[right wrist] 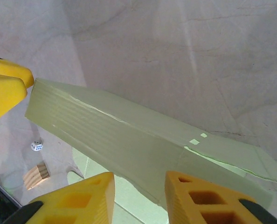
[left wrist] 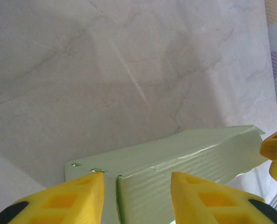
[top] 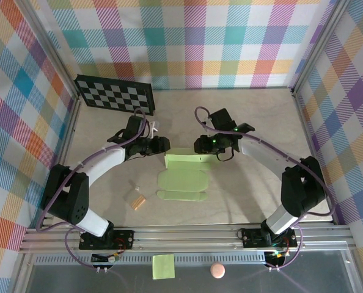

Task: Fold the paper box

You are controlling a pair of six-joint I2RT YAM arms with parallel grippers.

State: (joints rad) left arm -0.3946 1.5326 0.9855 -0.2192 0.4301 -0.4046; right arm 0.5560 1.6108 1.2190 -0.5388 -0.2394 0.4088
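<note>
The paper box (top: 183, 182) is pale lime-green card lying mid-table, its far panel (top: 189, 160) folded up into a low wall. My left gripper (top: 164, 145) is at that wall's left end and my right gripper (top: 201, 145) is at its right end. In the left wrist view the wall's end (left wrist: 176, 163) rises between the yellow jaws of the left gripper (left wrist: 137, 176), and the card runs on behind both of them. In the right wrist view the wall (right wrist: 120, 135) runs between the jaws of the right gripper (right wrist: 139, 175), which also stand apart. Both grippers are part open above the card.
A checkerboard (top: 114, 94) lies at the back left. A tan block (top: 139, 201) and a small die (right wrist: 36, 146) sit left of the box. A sticky note (top: 163, 267) and a pink ball (top: 217, 270) lie beyond the front rail. Plaid walls enclose the table.
</note>
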